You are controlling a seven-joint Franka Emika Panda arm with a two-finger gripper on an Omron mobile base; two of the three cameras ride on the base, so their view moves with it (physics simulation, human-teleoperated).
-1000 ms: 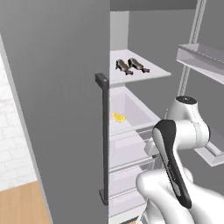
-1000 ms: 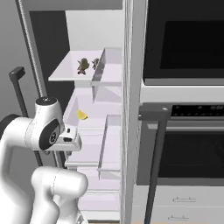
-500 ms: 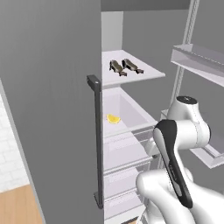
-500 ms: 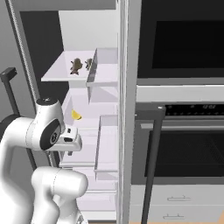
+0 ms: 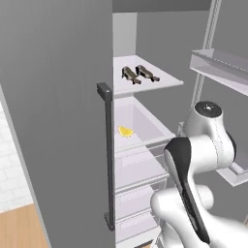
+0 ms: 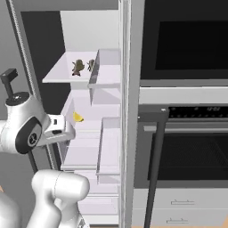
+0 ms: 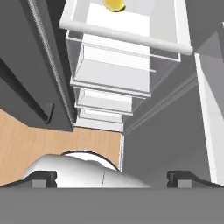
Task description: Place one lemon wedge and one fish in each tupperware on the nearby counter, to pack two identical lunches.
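Note:
Two small dark brown fish lie side by side on a white shelf inside the open fridge; they are also the fish in the right base view. One shelf lower, a yellow lemon wedge rests in an open white drawer, at the top edge of the hand view as the wedge. My gripper is open and holds nothing, hanging in front of the fridge at about the lemon drawer's level. The counter and the tupperware are out of view.
The grey fridge door with its dark bar handle stands open on the left. Door racks jut out on the right. A built-in black oven sits right of the fridge. Wood floor lies below.
The whole picture has shifted slightly, so the base has moved a little in front of the fridge. The arm has changed its pose, and fish and lemon lie as before.

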